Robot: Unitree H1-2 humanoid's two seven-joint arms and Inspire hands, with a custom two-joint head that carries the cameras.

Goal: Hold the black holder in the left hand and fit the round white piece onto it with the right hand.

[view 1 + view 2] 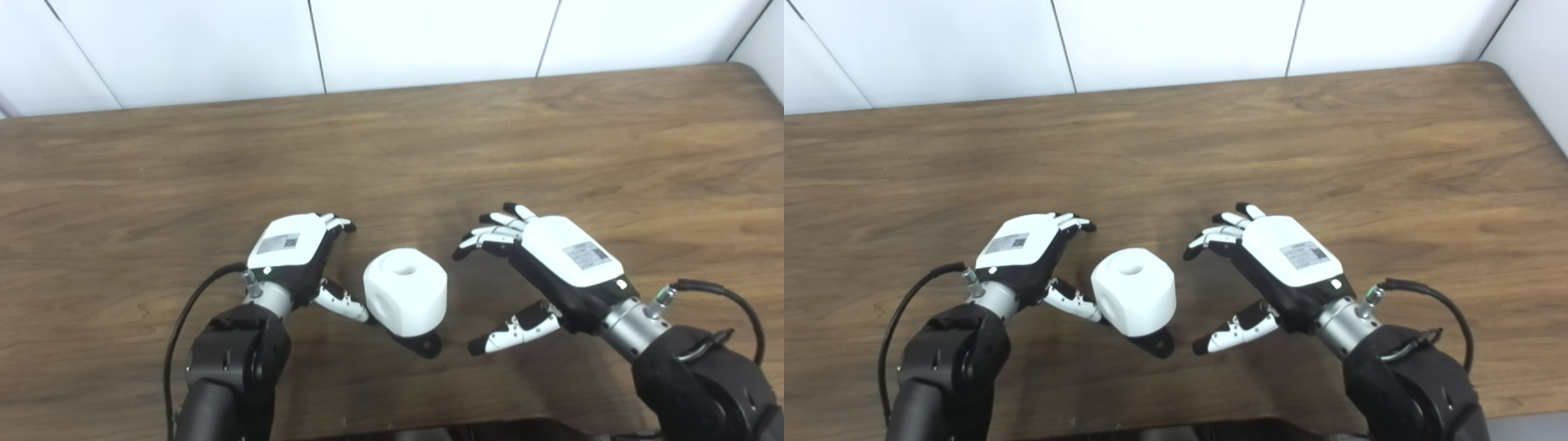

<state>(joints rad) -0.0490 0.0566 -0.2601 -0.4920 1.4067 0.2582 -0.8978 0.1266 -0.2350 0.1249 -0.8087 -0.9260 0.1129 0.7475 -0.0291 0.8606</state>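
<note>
White wall panels are backing the brown wooden table (551, 135) I am working over. The round white plastic piece with a hole in its top (405, 293) is already sitting on the flat black holder (422, 343), only the holder's near edge showing beneath it. My left hand (293, 254) is resting beside the piece, its thumb touching the piece's lower side; I am not seeing a firm grip, fingers apart. My right hand (539, 269) is hovering just right of the piece, spread wide and holding nothing. I am judging the fitting as not yet done; next, I am closing my left hand.
</note>
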